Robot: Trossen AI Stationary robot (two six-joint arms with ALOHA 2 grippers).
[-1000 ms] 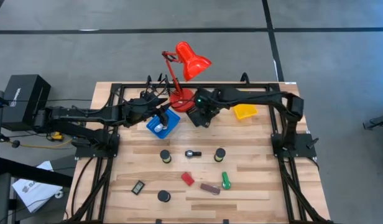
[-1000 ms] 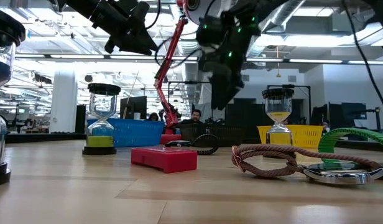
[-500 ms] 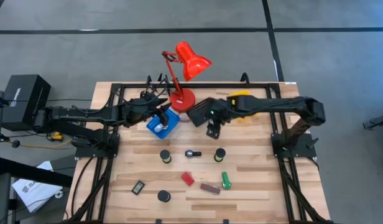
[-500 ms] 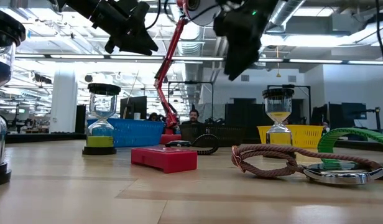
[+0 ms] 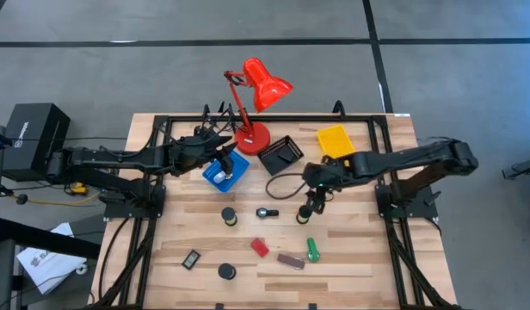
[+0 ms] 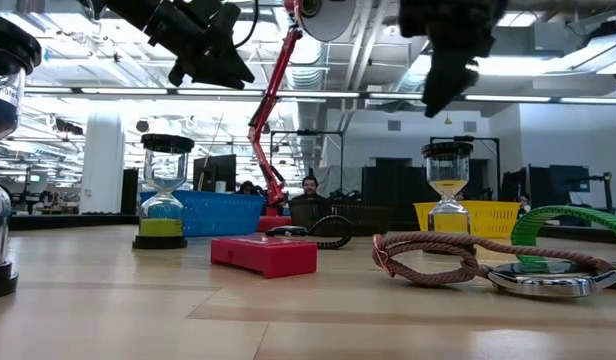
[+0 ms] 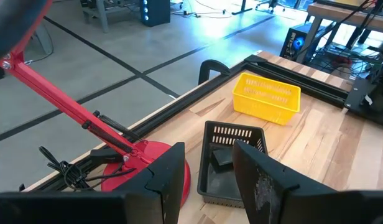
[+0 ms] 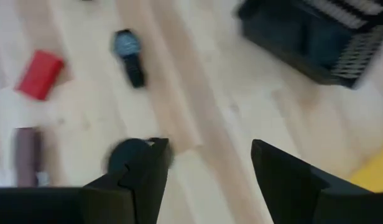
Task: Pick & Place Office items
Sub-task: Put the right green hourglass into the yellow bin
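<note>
Right claw has swung from the black tray down over a black hourglass, fingers spread; left claw, parted, hovers above the blue tray.

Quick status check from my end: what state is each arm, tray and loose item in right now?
Left gripper: open, empty, over the blue tray.
Right gripper: open, empty, above the yellow sand timer.
Black tray: holds a dark item.
Yellow tray: looks empty.
Red block: flat on the table.
Green watch: lying on the table.
Red lamp: upright.
</note>
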